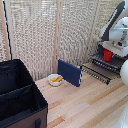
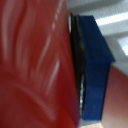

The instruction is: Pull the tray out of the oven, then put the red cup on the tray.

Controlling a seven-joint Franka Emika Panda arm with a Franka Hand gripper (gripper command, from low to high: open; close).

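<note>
So in the exterior view we've got the red cup (image 1: 108,55) over at the right, sitting up around the oven (image 1: 111,61) with the white arm (image 1: 116,31) right above it; the ribbed tray (image 1: 96,71) sticks out of the oven front toward the wooden table (image 1: 85,102); up close, the wrist view is basically all red cup (image 2: 32,65), pressed against a dark pad (image 2: 79,75) on a blue end effector finger (image 2: 97,70), so we'd say it's pinching the cup; left of the tray there's a navy board (image 1: 69,72), a white bowl (image 1: 55,79) with yellow food, and a big black bin (image 1: 19,97).
</note>
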